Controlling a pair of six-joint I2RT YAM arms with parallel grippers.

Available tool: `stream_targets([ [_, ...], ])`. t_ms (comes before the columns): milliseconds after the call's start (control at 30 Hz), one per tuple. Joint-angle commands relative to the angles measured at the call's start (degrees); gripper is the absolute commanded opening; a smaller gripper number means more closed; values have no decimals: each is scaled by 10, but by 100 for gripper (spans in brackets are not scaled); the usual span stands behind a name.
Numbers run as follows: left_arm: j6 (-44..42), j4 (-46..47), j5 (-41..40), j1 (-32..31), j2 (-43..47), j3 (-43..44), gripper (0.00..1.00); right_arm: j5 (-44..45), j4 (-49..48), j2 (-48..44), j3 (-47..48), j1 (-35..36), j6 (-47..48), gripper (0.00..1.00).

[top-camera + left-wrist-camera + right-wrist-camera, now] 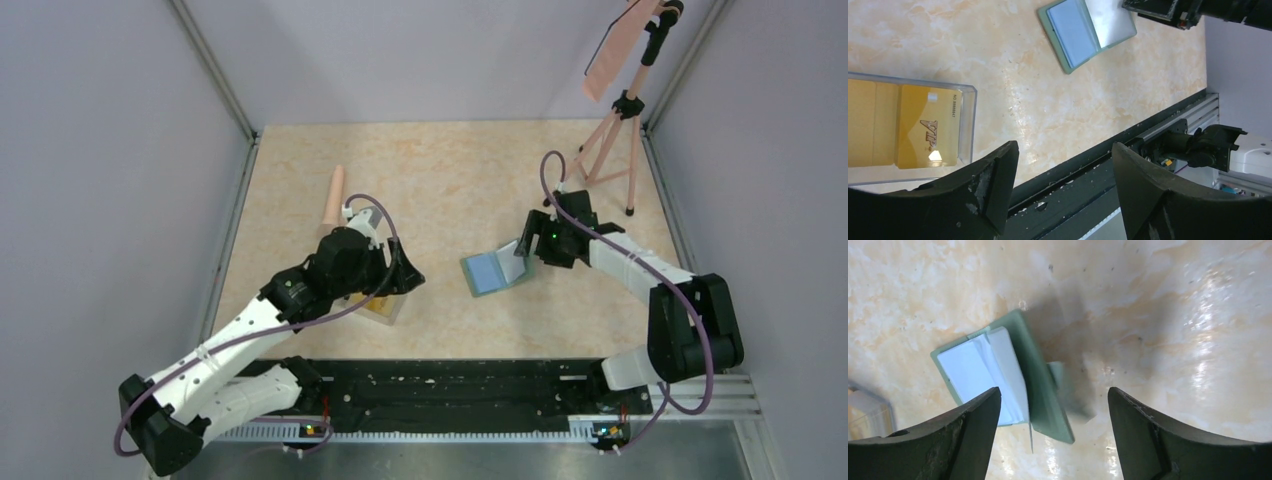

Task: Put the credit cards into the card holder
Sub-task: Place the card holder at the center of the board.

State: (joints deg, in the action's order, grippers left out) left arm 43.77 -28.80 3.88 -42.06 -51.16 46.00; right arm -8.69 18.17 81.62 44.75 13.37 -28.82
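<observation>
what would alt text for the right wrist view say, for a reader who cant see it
An open green card holder lies on a marbled beige table, pale blue pocket pages showing, one cover blurred. The right gripper hangs above it, dark fingers spread wide and empty. The corner of a clear box shows at lower left.

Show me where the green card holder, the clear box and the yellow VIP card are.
card holder (1073, 32), left wrist view, blue pocket page.
clear box (967, 125), left wrist view, right wall.
yellow VIP card (928, 129), left wrist view, its middle.
</observation>
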Motion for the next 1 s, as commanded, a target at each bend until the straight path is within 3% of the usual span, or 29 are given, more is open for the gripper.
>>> stream_targets([
  [0, -9, -24, -16, 15, -18, 36, 74, 71, 78, -14, 51, 0, 69, 79],
  [200, -18, -24, 16, 40, -49, 46, 74, 64, 98, -35, 74, 20, 92, 78],
  [367, -16, -49, 6, 53, -56, 56, 73, 73, 124, -65, 109, 61, 99, 67],
  [500, -10, -63, 5, 72, -45, 48, 74, 65, 142, -71, 142, 102, 95, 66],
  [700, -7, -74, 37, 120, -39, 27, 73, -15, 139, -37, 183, 151, 34, 65],
  [967, -51, -99, 96, 217, -65, 4, 70, -120, 66, 22, 178, 232, -78, 64],
])
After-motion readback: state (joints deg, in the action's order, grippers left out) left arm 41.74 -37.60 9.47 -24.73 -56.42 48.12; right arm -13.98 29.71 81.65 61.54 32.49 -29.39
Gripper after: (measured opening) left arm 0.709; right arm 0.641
